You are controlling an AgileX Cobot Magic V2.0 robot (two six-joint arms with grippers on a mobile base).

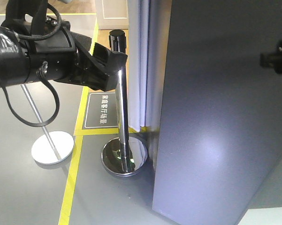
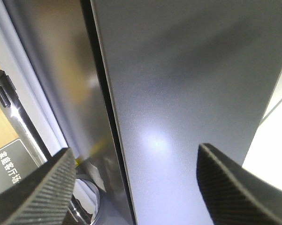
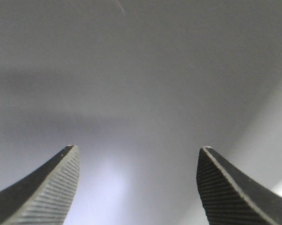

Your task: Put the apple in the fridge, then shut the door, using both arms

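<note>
My left gripper (image 2: 136,187) has its jaws apart and empty, the door's (image 2: 192,93) edge seam just ahead between them. My right gripper (image 3: 137,185) is spread too, facing plain grey door. I see no apple; presumably it's inside. My worry: the left fingertips snagging that seam if I push off-centre. I count one door and two stanchions (image 1: 123,103).

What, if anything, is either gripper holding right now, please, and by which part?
Nothing. The left gripper and right gripper are both open and empty, facing the grey door. No apple is in view.
</note>
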